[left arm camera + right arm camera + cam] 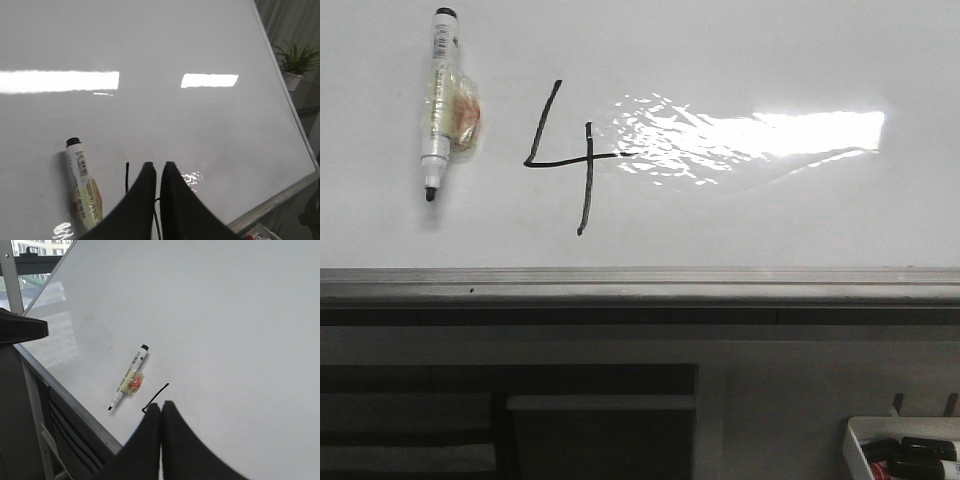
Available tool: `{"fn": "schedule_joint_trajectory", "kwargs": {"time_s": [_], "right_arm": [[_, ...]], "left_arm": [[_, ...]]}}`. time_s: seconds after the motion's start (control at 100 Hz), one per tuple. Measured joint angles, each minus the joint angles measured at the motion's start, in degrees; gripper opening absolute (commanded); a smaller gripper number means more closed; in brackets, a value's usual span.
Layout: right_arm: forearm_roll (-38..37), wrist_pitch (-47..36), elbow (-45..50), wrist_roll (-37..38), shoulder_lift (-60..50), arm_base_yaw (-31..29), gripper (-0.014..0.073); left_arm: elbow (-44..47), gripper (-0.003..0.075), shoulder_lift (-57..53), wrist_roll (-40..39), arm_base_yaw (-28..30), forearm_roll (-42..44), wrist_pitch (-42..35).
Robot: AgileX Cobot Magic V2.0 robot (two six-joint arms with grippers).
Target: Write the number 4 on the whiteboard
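The whiteboard (pixel 720 60) fills the upper part of the front view, with bright rippled glare right of centre. A thin black number 4 (pixel 588 158) is drawn on it, open at the top. A white marker (pixel 442 90), uncapped with its black tip toward the rail, lies on the board left of the 4. Neither gripper shows in the front view. In the left wrist view my left gripper (pixel 159 165) is slightly open and empty above the 4 (pixel 127 175), with the marker (pixel 80 175) beside it. In the right wrist view my right gripper (pixel 161 404) is shut and empty near the 4 (pixel 157 392) and the marker (pixel 131 377).
A grey metal rail (pixel 640 285) runs along the board's near edge. A small white tray (pixel 905 450) with markers stands below it at the right. A potted plant (pixel 295 62) stands beyond the board's far side.
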Motion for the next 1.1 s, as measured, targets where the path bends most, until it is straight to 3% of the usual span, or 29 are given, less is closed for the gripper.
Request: {"fn": "schedule_joint_trajectory", "kwargs": {"time_s": [0.2,0.4,1.1], "right_arm": [[0.0,0.1,12.0,0.0,-14.5,0.0,-0.0061],[-0.1,0.4,16.7,0.0,-23.7,0.0,-0.0061],[-0.2,0.4,17.0,0.0,-24.8,0.0,-0.0061]], "left_arm": [[5.9,-0.002,-10.6,0.0,0.0,5.5,-1.4],[7.9,-0.002,-14.6,0.0,0.0,6.3,-3.0],[8.0,-0.002,-14.6,0.0,0.0,5.6,-3.1]]}}
